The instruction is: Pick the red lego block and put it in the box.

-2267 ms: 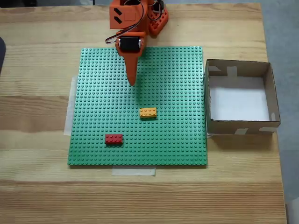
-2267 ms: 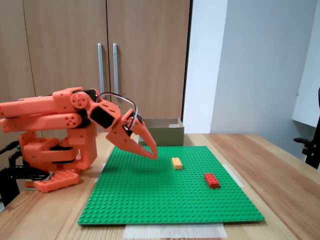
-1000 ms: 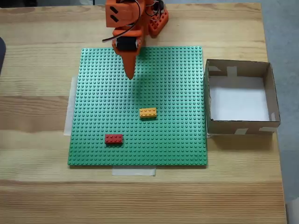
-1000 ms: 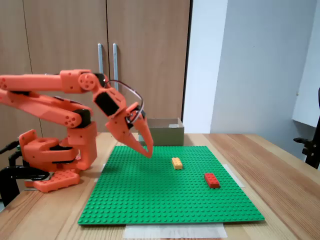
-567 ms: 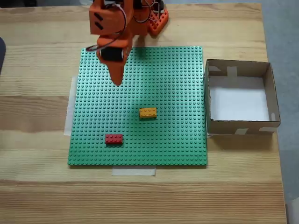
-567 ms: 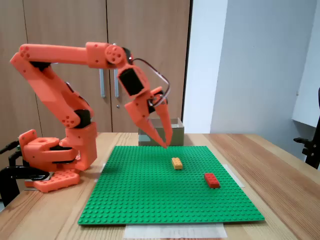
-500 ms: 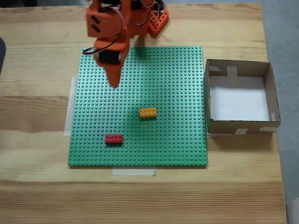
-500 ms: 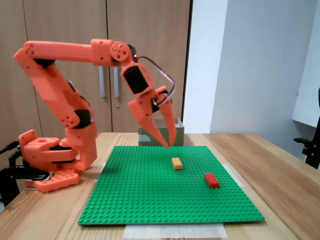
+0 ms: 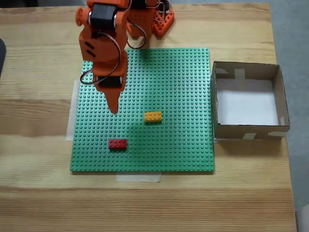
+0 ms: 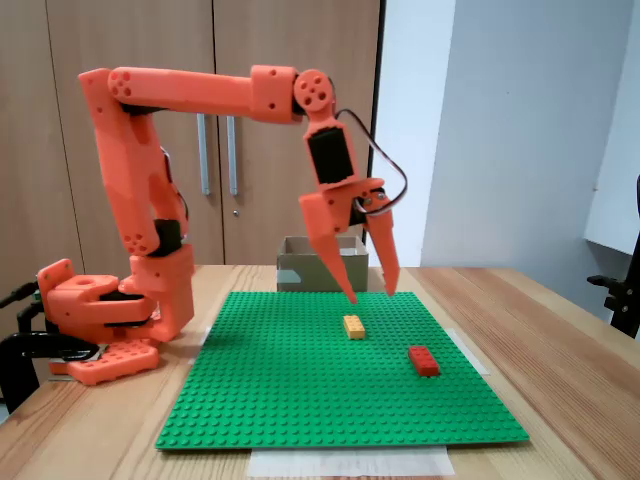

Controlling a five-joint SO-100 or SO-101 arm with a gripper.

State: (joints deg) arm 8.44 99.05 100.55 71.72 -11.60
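Since a moment ago your arm has risen and reached out; the pincer (image 10: 370, 293) now hangs with jaws spread, empty, above the baseplate (image 9: 183, 145). Red block (image 9: 117, 143) sits ahead, well apart from the box (image 9: 282, 104). Descend squarely over it, avoiding the yellow brick (image 9: 153, 116)

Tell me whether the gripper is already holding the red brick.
No. In a fixed view the gripper hangs open and empty in the air above the green baseplate, while the red brick lies apart from it.
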